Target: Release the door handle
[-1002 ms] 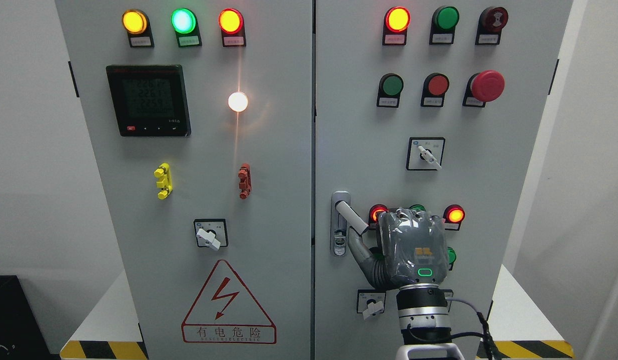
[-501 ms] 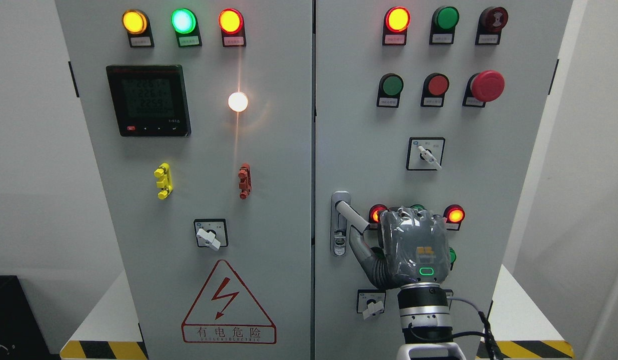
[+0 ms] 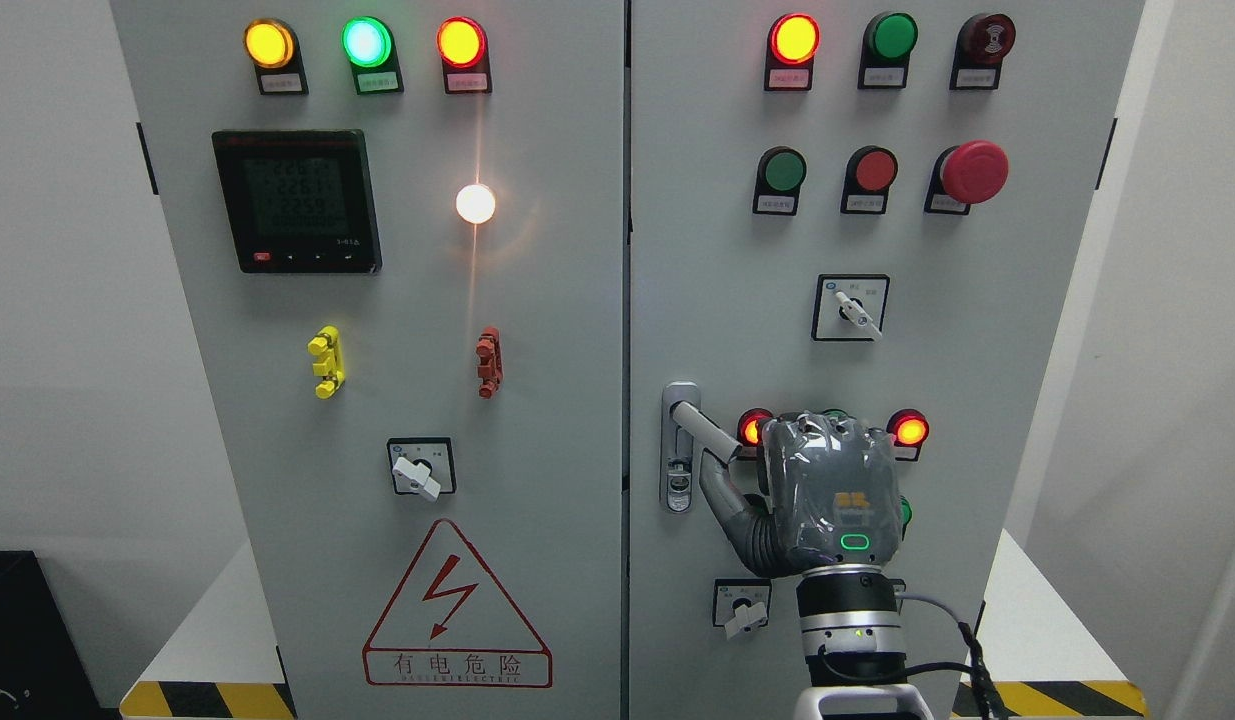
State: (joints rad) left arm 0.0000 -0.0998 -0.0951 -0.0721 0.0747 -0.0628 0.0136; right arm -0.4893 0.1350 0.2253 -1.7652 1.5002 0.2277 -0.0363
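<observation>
The grey door handle (image 3: 704,430) sits on a silver lock plate (image 3: 679,470) at the left edge of the cabinet's right door (image 3: 737,250). The lever is swung out and slants down to the right. My right hand (image 3: 827,490) comes up from the bottom edge, its back toward the camera. Its fingers are hidden behind it and the thumb (image 3: 725,497) lies just under the lever's far end. The lever's tip shows just left of the hand. My left arm does not show.
Lit red lamps (image 3: 909,430) and green buttons sit right around the hand. A rotary switch (image 3: 743,610) is below it, another (image 3: 852,310) above. The left door (image 3: 537,300) carries a meter, lamps and a warning triangle. Hazard-striped plinth edges show at both lower corners.
My right hand has shifted slightly to the right, and the lever's outer end has risen a little with it. The grip has not visibly loosened.
</observation>
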